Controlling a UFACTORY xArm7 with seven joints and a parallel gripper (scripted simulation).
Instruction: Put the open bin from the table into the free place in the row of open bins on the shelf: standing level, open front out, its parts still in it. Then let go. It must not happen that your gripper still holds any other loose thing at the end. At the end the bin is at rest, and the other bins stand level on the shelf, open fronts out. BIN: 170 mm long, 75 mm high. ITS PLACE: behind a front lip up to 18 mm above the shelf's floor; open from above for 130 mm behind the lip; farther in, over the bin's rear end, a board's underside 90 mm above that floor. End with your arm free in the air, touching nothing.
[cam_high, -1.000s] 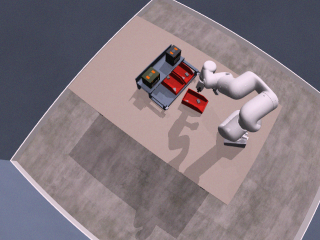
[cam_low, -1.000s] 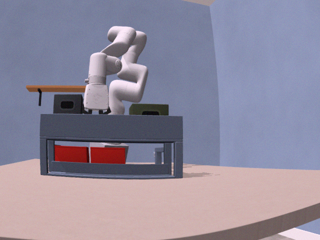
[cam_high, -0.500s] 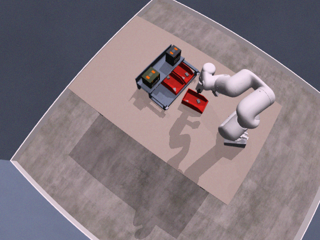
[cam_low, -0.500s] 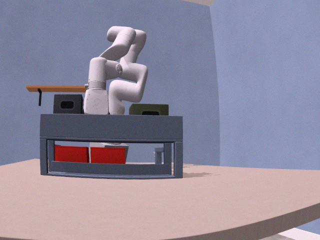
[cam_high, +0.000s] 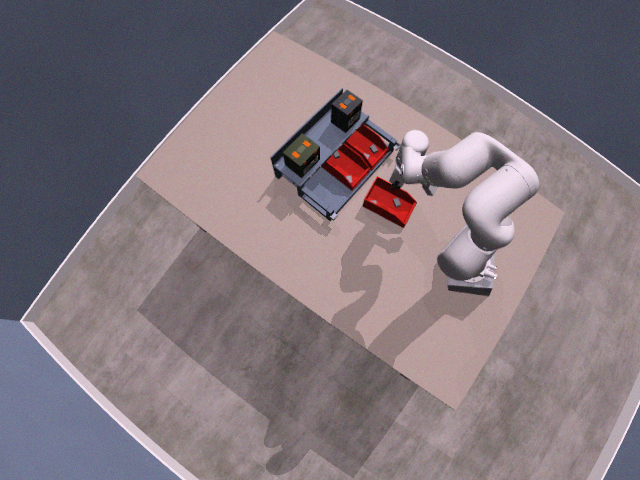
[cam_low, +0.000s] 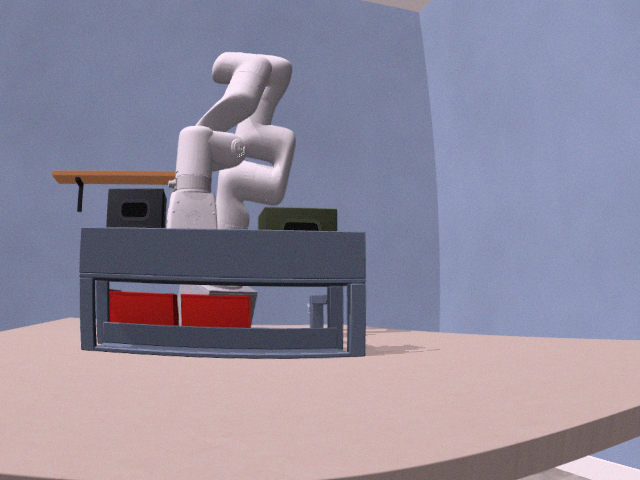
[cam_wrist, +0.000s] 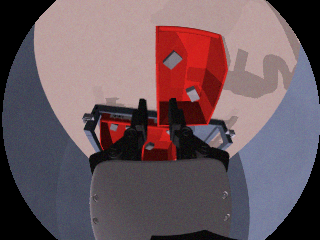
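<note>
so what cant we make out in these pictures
- Whether the gripper touches the bin on the table: too small in the top view, overlapped in the wrist view.
- The same bin in the exterior view: blocked by the shelf.
- Fingertips in the exterior view: behind the shelf.
- Print on the black box: too small.

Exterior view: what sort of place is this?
Probably a robot test cell or small-parts picking station: a white arm mounted at a table, a grey shelf with red bins in a row, and small grey parts in the bins.
</note>
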